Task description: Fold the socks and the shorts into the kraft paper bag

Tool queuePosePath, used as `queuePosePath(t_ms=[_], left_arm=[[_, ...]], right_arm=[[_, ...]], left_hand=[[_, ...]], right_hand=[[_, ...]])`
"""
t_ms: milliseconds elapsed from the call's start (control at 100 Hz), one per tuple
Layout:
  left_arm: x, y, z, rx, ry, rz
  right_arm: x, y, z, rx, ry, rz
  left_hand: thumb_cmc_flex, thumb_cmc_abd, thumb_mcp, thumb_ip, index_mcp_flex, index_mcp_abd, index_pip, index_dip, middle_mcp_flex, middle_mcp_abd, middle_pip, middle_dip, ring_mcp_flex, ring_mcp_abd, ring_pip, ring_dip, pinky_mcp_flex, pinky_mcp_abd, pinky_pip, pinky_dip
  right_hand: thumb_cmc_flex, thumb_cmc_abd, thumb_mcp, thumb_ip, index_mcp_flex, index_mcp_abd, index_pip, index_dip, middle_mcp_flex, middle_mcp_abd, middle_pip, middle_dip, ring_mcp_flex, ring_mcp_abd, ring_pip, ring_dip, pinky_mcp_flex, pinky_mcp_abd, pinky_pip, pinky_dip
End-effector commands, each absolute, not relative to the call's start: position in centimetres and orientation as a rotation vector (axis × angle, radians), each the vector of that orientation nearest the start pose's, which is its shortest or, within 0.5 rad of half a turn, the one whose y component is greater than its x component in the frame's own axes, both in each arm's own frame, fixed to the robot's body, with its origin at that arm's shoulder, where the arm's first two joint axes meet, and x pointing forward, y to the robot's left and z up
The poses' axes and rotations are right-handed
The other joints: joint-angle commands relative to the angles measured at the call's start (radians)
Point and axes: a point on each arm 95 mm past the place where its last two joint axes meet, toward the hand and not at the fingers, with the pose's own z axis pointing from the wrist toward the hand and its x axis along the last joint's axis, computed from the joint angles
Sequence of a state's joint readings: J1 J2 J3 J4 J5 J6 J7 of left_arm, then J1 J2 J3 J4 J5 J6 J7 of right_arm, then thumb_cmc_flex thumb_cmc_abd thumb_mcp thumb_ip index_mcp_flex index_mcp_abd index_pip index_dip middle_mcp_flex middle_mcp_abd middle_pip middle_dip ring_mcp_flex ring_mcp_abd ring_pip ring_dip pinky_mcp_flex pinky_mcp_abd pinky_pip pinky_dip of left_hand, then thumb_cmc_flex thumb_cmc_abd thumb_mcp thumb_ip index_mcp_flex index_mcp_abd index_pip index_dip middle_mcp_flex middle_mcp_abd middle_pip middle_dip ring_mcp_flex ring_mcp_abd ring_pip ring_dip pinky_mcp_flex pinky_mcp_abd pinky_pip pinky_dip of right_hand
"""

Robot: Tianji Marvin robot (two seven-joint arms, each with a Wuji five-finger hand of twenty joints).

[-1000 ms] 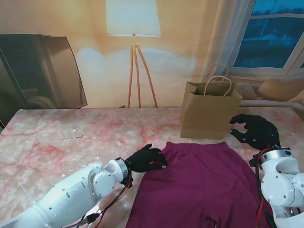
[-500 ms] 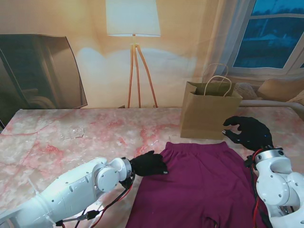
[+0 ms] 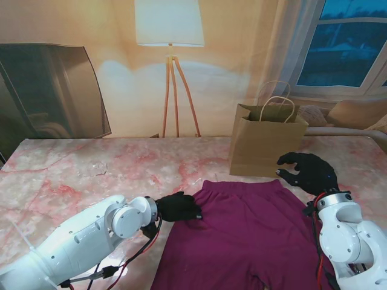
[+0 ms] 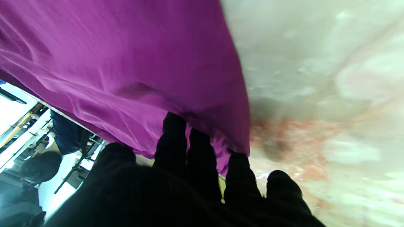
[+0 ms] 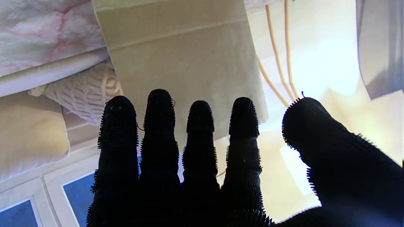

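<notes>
Marble, pink-veined, covers the one worktop point(image 3: 72, 175) that carries everything. Largest on it is a single pair of magenta shorts point(image 3: 248, 235), spread flat nearer to me than the bag, the waistband toward the bag and the legs running off the near edge of the stand's view. One kraft paper bag point(image 3: 266, 148) stands upright at the far side of the worktop, just beyond the waistband, its mouth open and its two cord handles standing up. No socks can be made out in any view.

Two white arms come in from the near corners. The left hand point(image 3: 178, 207), black-gloved, lies at the left corner of the waistband with its fingers curled over the cloth; the left wrist view shows the fingers point(image 4: 172, 142) pressed into the bunched edge of the shorts, the marble bare beside them. From that the hand looks clamped on the fabric, though the thumb's side of the hold is hidden.

The right hand point(image 3: 308, 172), also black-gloved, hangs in the air just right of the bag and beyond the right corner of the waistband, touching neither. Its four fingers point(image 5: 161, 126) and thumb are spread apart with nothing between them, the bag's side wall straight ahead of them.

Behind the worktop stands one tripod floor lamp point(image 3: 170, 60).
</notes>
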State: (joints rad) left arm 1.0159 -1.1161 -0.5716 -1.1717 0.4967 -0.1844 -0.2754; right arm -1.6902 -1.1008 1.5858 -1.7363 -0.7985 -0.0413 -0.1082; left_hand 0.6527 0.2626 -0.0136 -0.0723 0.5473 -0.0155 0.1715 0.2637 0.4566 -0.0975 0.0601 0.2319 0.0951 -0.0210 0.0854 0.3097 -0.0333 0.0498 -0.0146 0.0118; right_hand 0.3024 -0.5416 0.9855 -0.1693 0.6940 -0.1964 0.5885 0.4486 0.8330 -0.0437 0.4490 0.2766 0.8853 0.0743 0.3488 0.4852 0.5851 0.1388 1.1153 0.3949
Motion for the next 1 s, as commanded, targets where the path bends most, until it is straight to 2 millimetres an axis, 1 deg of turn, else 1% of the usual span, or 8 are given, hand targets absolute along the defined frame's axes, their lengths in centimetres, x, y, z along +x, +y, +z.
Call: queuePosePath(t_ms=[0, 270, 420, 440, 620, 790, 820, 990], left_arm=[[44.1, -6.6, -41.0, -1.446, 2.248, -1.335], [43.3, -1.8, -41.0, -1.536, 2.187, -1.221], [42.6, 0.9, -40.9, -1.586, 2.135, -1.161], [42.4, 1.3, -40.8, -1.592, 2.128, -1.152], [41.3, 4.4, -40.4, -1.635, 2.077, -1.079], [40.2, 7.0, -40.1, -1.66, 2.038, -1.019], [40.0, 7.4, -40.0, -1.665, 2.033, -1.008], [38.9, 9.7, -40.0, -1.699, 1.986, -0.961]], right_arm=[[39.6, -10.7, -25.4, 1.297, 1.026, 1.569], [40.8, -8.5, -26.5, 1.327, 1.078, 1.607], [41.5, -6.8, -27.3, 1.36, 1.117, 1.637], [41.6, -6.6, -27.5, 1.364, 1.126, 1.64], [42.5, -4.5, -29.4, 1.429, 1.189, 1.669], [42.8, -2.2, -31.6, 1.493, 1.288, 1.683], [42.9, -1.9, -32.0, 1.509, 1.31, 1.68], [43.1, -0.4, -34.2, 1.57, 1.392, 1.663]], left_hand=[[-0.02, 0.068, -0.007, 0.058, 0.044, 0.112, 0.045, 0.008, 0.052, 0.14, 0.062, 0.021, -0.013, -0.012, -0.01, 0.008, -0.001, -0.011, -0.011, -0.018], [-0.018, 0.065, -0.006, 0.058, 0.054, 0.115, 0.051, 0.009, 0.065, 0.146, 0.066, 0.025, 0.0, -0.005, -0.002, 0.016, -0.001, -0.01, -0.011, -0.018], [-0.013, 0.063, -0.005, 0.058, 0.053, 0.114, 0.052, 0.008, 0.065, 0.146, 0.065, 0.026, 0.0, -0.005, -0.003, 0.017, -0.001, -0.01, -0.011, -0.018], [-0.011, 0.062, -0.005, 0.058, 0.054, 0.115, 0.052, 0.008, 0.065, 0.145, 0.065, 0.027, 0.0, -0.005, -0.002, 0.017, -0.001, -0.011, -0.011, -0.018], [-0.008, 0.061, -0.006, 0.056, 0.059, 0.117, 0.056, 0.009, 0.071, 0.149, 0.067, 0.028, 0.003, -0.003, -0.003, 0.017, -0.001, -0.01, -0.011, -0.018], [-0.006, 0.06, -0.007, 0.056, 0.06, 0.116, 0.056, 0.009, 0.073, 0.15, 0.067, 0.029, 0.006, -0.001, -0.003, 0.017, -0.001, -0.009, -0.011, -0.018], [-0.006, 0.06, -0.007, 0.056, 0.06, 0.118, 0.056, 0.009, 0.073, 0.149, 0.066, 0.029, 0.005, -0.001, -0.003, 0.017, -0.001, -0.009, -0.011, -0.018], [-0.004, 0.057, -0.007, 0.056, 0.07, 0.119, 0.06, 0.01, 0.083, 0.153, 0.07, 0.032, 0.01, 0.003, -0.002, 0.018, -0.001, -0.008, -0.012, -0.018]], right_hand=[[-0.02, 0.01, -0.02, 0.054, -0.016, 0.004, -0.026, 0.008, -0.003, -0.005, -0.002, 0.01, -0.023, 0.003, -0.003, -0.004, -0.009, -0.027, -0.017, 0.036], [-0.017, 0.008, -0.015, 0.054, -0.008, 0.012, -0.022, 0.009, 0.004, 0.001, 0.003, 0.011, -0.015, 0.011, 0.002, -0.004, -0.002, -0.039, -0.029, 0.024], [-0.016, 0.005, -0.004, 0.054, 0.028, 0.021, -0.007, 0.013, 0.053, 0.019, 0.018, 0.01, 0.024, 0.025, 0.008, -0.01, 0.038, -0.048, -0.036, 0.005], [-0.017, 0.003, 0.0, 0.053, 0.03, 0.02, -0.008, 0.011, 0.058, 0.022, 0.015, 0.003, 0.029, 0.027, 0.001, -0.02, 0.044, -0.046, -0.039, -0.006], [-0.018, 0.005, 0.007, 0.052, 0.037, 0.03, -0.01, 0.009, 0.077, 0.037, 0.011, -0.004, 0.045, 0.032, -0.008, -0.037, 0.068, -0.043, -0.043, -0.027], [-0.008, 0.034, 0.02, 0.059, 0.041, 0.037, -0.011, 0.004, 0.102, 0.061, -0.01, -0.019, 0.064, 0.04, -0.019, -0.066, 0.096, -0.032, -0.038, -0.053], [-0.009, 0.04, 0.021, 0.061, 0.04, 0.041, -0.013, 0.001, 0.106, 0.067, -0.021, -0.025, 0.066, 0.043, -0.023, -0.078, 0.099, -0.028, -0.039, -0.066], [-0.008, 0.051, 0.024, 0.064, 0.027, 0.045, -0.022, -0.004, 0.098, 0.068, -0.037, -0.032, 0.052, 0.044, -0.026, -0.087, 0.087, -0.025, -0.04, -0.076]])
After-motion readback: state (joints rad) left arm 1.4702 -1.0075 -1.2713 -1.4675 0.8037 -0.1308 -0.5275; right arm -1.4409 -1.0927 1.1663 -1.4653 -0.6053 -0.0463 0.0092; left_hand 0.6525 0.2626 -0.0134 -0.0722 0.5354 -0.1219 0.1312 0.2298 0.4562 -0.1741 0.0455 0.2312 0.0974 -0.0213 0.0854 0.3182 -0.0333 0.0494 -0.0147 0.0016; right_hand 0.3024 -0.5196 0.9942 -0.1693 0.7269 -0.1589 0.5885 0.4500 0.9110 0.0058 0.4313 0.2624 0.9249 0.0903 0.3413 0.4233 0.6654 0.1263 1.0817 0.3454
